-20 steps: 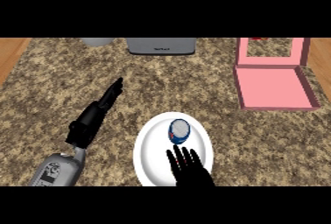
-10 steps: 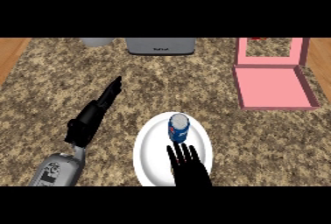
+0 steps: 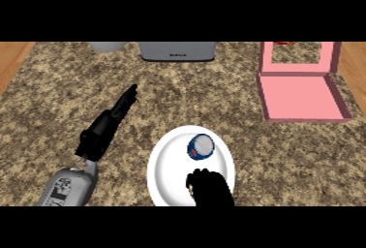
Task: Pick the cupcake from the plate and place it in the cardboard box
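Cupcake (image 3: 201,146) tipped on its side on white plate (image 3: 166,167), just beyond right hand (image 3: 209,188), fingers loosely curled, holding nothing; left hand (image 3: 113,123) farther off, straight; pink cardboard box (image 3: 300,97) beyond-right.

The left hand (image 3: 107,128) is all black, long and slim, tapering to a narrow pointed tip. Behind it sits a light grey forearm (image 3: 70,186), rounded and smooth, with small dark markings on its casing. The right hand (image 3: 210,188) is black too, matte, its fingers short and rounded at the ends; no forearm shows behind it.
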